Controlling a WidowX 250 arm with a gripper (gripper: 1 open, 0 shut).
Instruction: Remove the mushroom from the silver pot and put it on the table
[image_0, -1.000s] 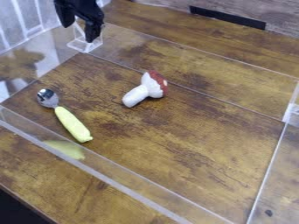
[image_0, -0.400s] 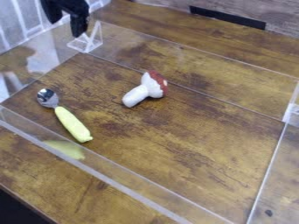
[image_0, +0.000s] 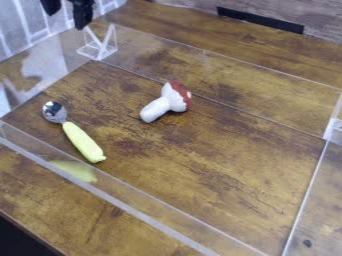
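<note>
The mushroom (image_0: 166, 102), with a white stem and a red-brown cap, lies on its side on the brown wooden table (image_0: 227, 150), a little above the middle of the camera view. My gripper (image_0: 67, 12) is a dark shape cut off by the top left corner, well away from the mushroom. Its two fingers stand apart with nothing between them, so it is open. No silver pot shows in this view.
A yellow-handled spoon (image_0: 83, 142) lies at the left, with a small shiny silver bowl (image_0: 54, 110) at its upper end. Clear plastic walls (image_0: 147, 215) fence in the work area. A small clear stand (image_0: 96, 42) sits just below the gripper.
The gripper has risen and drifted left, from above the clear stand into the top left corner, and is now mostly out of frame. The mushroom and the yellow-handled spoon have stayed put.
</note>
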